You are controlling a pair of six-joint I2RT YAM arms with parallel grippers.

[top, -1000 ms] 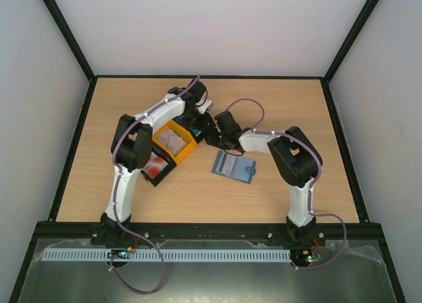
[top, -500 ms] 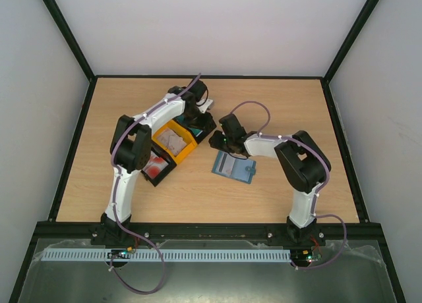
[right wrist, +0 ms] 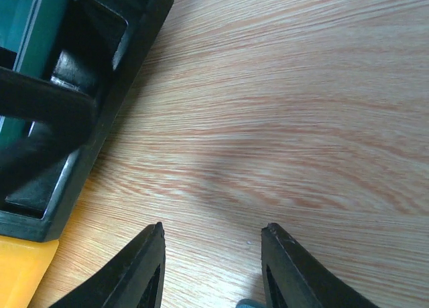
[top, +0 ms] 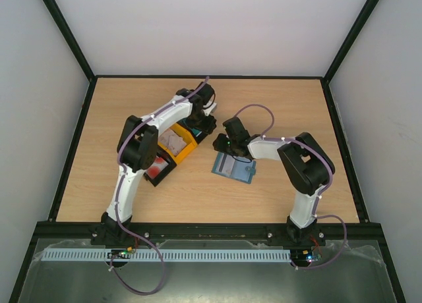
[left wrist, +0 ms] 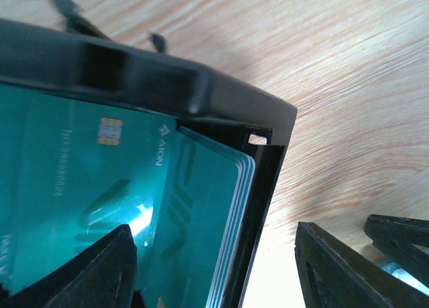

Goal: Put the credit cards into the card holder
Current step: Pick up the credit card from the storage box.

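Observation:
The card holder, a slate-blue wallet, lies flat on the table in the top view, with a pale card on its left part. White credit cards with pink print lie in the yellow tray. My left gripper stands open and holds nothing. Its fingers straddle the edge of a teal card stack and the wall of a black tray. My right gripper is open over bare wood, just above the wallet's far left corner.
Another black tray with red-printed cards stands near the left arm's elbow. In the right wrist view the black tray and a yellow corner lie to the left. Black frame rails border the table.
The left gripper has opened over the black tray and shifted slightly right. The right gripper has drawn back from the trays, toward the wallet.

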